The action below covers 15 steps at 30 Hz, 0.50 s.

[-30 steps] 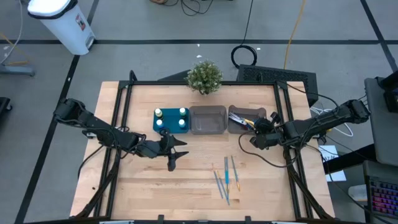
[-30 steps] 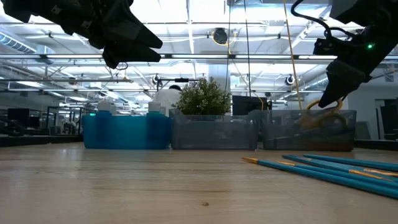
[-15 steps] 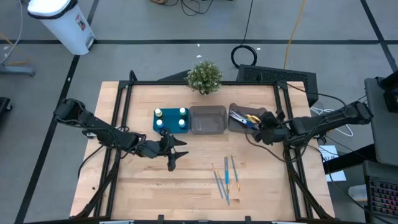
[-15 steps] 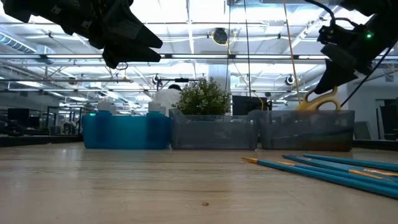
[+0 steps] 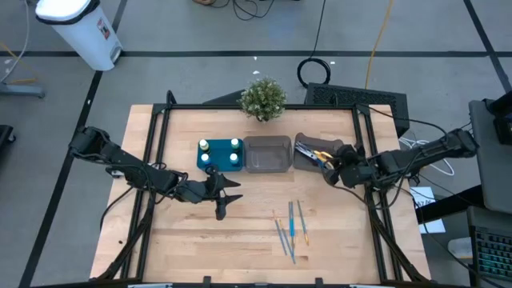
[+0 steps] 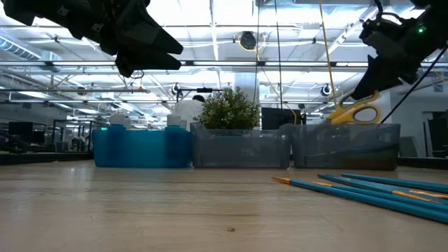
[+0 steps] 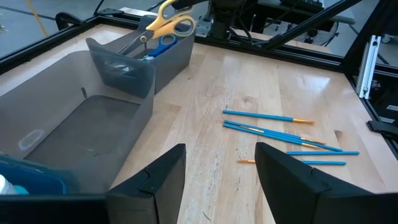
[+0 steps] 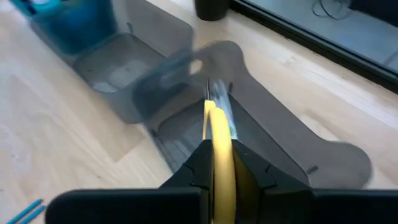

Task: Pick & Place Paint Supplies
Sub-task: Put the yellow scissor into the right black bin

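The right gripper (image 5: 330, 166) is pinched on the yellow scissors (image 6: 353, 112), holding them by the handle above the right bin (image 5: 308, 159), the handle just at its rim in the low view. In the right wrist view the yellow handle (image 8: 217, 152) stands edge-on between the two dark fingers (image 8: 194, 163), with the bin's open inside beyond it. More scissors (image 5: 305, 147) lie in that bin, toward the table's far edge; a blue handle (image 7: 163, 44) shows among them.

The left gripper (image 5: 226, 194) hovers with its fingers spread and nothing between them, just off the near edge of the teal tray (image 5: 221, 154), well apart from the scissors. Four small bottles (image 5: 204, 145) stand in the tray. The middle bin (image 5: 267, 154) sits between tray and right bin. The blue brushes (image 5: 290, 227) lie on bare wood nearer the table's front edge, between the two grippers.
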Each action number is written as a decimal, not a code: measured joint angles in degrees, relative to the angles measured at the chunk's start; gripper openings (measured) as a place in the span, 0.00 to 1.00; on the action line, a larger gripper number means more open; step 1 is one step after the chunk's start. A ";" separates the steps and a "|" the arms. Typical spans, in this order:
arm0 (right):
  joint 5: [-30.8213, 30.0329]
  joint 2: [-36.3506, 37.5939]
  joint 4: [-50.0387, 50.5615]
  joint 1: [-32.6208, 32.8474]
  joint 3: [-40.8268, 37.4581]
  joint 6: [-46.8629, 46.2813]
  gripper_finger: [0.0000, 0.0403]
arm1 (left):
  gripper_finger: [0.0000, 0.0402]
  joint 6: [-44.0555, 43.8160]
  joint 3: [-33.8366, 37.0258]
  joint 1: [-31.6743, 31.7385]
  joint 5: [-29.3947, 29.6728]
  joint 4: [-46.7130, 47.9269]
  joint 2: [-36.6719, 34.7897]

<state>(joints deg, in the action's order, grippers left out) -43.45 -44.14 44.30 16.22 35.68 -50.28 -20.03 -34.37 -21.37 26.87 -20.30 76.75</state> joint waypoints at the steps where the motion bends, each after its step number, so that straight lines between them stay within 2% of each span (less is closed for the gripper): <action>1: -0.01 -0.23 -1.12 0.20 0.00 0.73 0.04 | 0.51 0.00 0.00 0.01 0.00 -0.02 0.00; 6: -0.01 -2.30 -6.33 0.38 0.00 5.10 0.04 | 0.50 0.00 0.00 0.00 0.00 -0.04 0.00; 15: -0.01 -4.74 -6.66 -1.64 0.04 5.53 0.05 | 0.48 0.00 0.00 0.00 0.00 0.09 0.00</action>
<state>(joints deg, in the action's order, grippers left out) -43.46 -48.88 37.64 14.58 35.73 -44.75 -20.03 -34.37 -21.37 26.87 -20.21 76.75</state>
